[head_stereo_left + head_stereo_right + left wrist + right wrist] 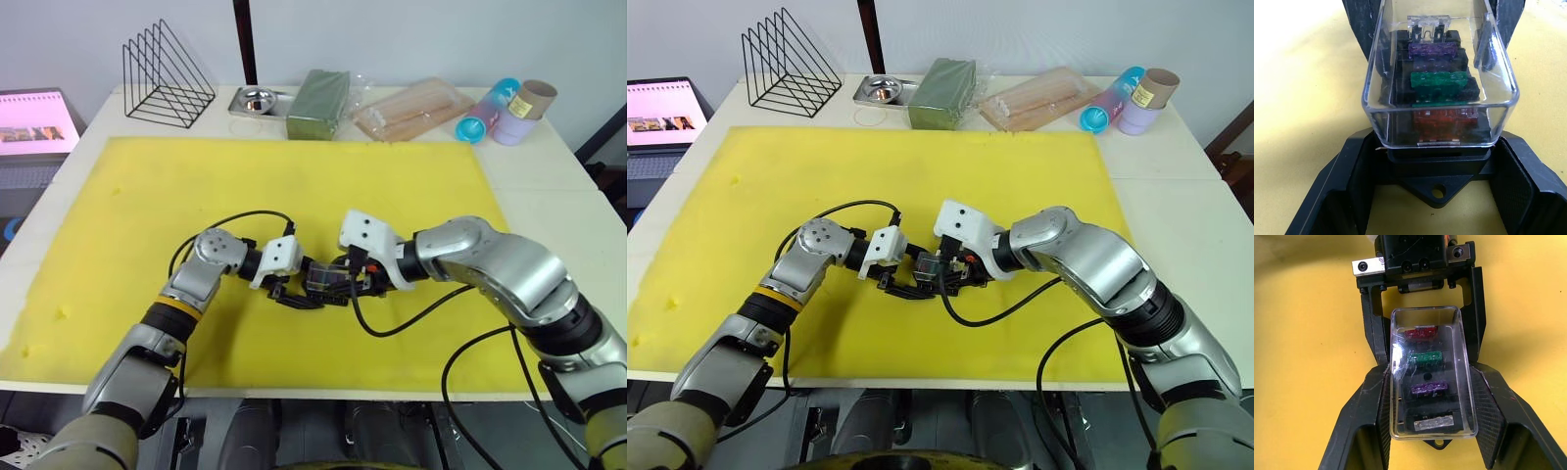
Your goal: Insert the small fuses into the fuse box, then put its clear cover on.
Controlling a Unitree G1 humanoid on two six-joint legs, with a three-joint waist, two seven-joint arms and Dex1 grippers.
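At the middle front of the yellow mat (pixel 147 196), my left gripper (pixel 292 290) and right gripper (pixel 345 284) meet tip to tip around the fuse box (pixel 323 280). The clear cover (pixel 1463 396) sits over the black box (pixel 1436 157). Under it the small fuses stand in a row of slots: red (pixel 1421 333), green (pixel 1425 358), purple (pixel 1427 388) and a pale grey one (pixel 1434 423). The left gripper (pixel 1435 147) is shut on the box's base at one end. From the other end, the right gripper (pixel 1430 372) is opening around the cover's sides.
Along the table's back edge stand a black wire rack (pixel 167 78), a metal tray (pixel 257 100), a green box (pixel 318 103), a clear bag of wooden sticks (pixel 411 110) and some cups and tubes (pixel 509 108). A laptop (pixel 34 122) sits at far left. Black cables (pixel 411 318) loop over the mat.
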